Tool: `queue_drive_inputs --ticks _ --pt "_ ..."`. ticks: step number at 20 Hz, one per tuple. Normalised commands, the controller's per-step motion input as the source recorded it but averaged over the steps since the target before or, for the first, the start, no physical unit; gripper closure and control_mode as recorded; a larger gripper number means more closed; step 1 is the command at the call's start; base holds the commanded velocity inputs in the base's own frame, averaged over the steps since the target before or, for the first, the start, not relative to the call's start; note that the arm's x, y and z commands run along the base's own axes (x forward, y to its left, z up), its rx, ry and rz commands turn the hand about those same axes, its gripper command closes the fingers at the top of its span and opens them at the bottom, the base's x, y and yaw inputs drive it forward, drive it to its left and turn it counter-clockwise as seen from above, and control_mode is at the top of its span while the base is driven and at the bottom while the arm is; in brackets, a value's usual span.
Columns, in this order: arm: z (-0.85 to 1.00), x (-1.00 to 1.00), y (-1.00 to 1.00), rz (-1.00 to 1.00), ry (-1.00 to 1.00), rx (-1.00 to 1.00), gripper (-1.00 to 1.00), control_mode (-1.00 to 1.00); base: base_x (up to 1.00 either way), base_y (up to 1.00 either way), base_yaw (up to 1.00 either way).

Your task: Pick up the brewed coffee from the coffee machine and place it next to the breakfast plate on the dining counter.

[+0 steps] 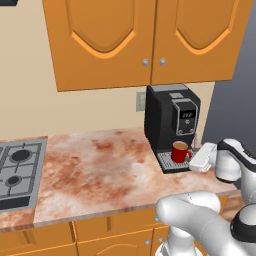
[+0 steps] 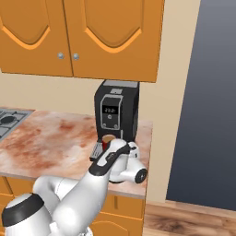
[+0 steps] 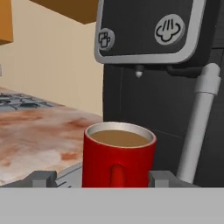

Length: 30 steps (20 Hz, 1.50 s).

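The tool (image 3: 99, 178) straddles the red mug (image 3: 119, 155) on the coffee machine (image 3: 157, 83), fingers apparently not yet touching.

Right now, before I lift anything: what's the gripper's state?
Gripper: open, fingertips either side of the red mug on the coffee machine's drip tray; not clamped yet.

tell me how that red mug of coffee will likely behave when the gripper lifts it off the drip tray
The red mug looks rigid and glossy, so probably slippery between the fingers. It is filled near the rim, so tilting would likely spill.
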Motion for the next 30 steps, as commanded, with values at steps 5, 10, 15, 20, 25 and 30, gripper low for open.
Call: queue_drive_inputs --ticks 5,10,15,20,25,30 --pt "-0.13 0.13 0.00 0.00 0.00 0.00 -1.00 -1.00 0.00 0.00 0.00" --pt "-0.19 0.12 0.00 0.00 0.00 0.00 -1.00 -1.00 0.00 0.00 0.00" --pt "-0.27 0.01 0.09 0.00 0.00 0.00 1.00 -1.00 0.00 0.00 0.00" --pt "-0.22 0.00 0.16 0.00 0.00 0.00 1.00 -1.00 0.00 0.00 0.00" --pt "0.00 0.00 0.00 0.00 0.00 0.00 1.00 -1.00 0.00 0.00 0.00" --pt "0.18 -0.26 0.17 0.12 -0.09 -0.01 1.00 -1.00 0.00 0.00 0.00"
